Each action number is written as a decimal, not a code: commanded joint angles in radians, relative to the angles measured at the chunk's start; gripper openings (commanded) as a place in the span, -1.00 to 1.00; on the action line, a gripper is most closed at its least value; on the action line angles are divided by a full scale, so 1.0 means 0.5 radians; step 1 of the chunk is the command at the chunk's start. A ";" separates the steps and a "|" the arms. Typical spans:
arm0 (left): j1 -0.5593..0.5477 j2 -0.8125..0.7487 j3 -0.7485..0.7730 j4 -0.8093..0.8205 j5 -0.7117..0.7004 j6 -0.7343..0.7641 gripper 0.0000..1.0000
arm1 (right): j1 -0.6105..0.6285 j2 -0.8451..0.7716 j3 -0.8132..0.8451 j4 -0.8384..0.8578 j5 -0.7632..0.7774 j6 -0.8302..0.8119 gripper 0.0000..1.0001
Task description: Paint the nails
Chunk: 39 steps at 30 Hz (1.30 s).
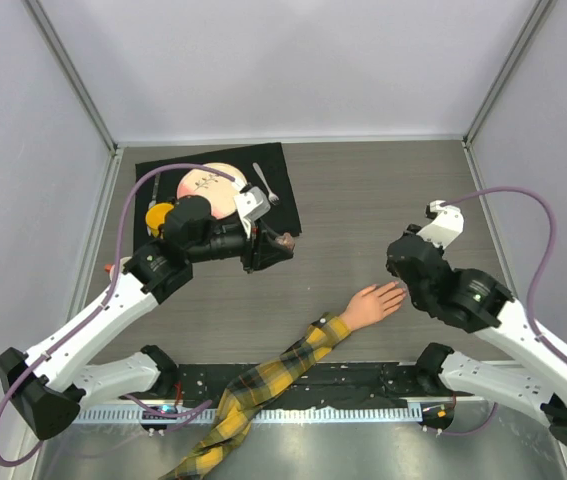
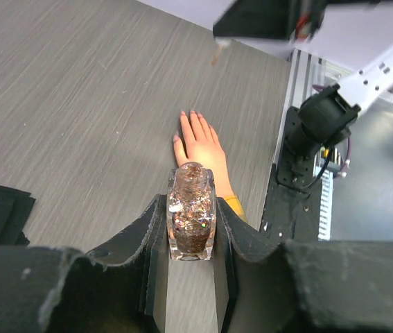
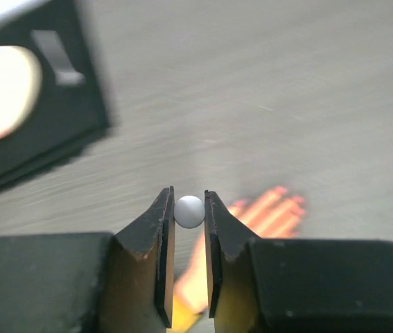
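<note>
A pale peach mannequin hand (image 1: 373,303) lies flat on the table, on an arm in a yellow-and-dark plaid sleeve (image 1: 263,385). Its nails (image 2: 195,115) are tiny and pinkish at the fingertips. My left gripper (image 1: 275,246) is shut on a clear bottle of brown glitter polish (image 2: 191,208), held above the table left of the hand. My right gripper (image 3: 189,208) is shut on the polish cap's round grey-white top (image 3: 189,212), above and just right of the fingertips (image 3: 287,202). The brush tip (image 2: 218,48) hangs from my right gripper in the left wrist view.
A black mat (image 1: 285,205) at the back left holds a peach plate (image 1: 206,188), a fork (image 1: 266,184) and an orange object (image 1: 159,217). A black rail with the arm bases (image 1: 363,385) runs along the near edge. Grey walls enclose the table.
</note>
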 commanded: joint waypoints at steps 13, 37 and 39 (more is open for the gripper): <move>-0.091 0.307 0.107 0.587 -0.276 -0.236 -1.00 | -1.077 0.154 -0.720 0.360 -0.348 0.093 -0.98; -0.101 0.292 0.033 0.609 -0.273 -0.040 -1.00 | -1.249 0.369 -0.993 0.867 -0.572 -0.141 -0.98; -0.098 0.295 0.033 0.615 -0.267 -0.043 -1.00 | -1.249 0.381 -0.997 0.864 -0.569 -0.135 -0.99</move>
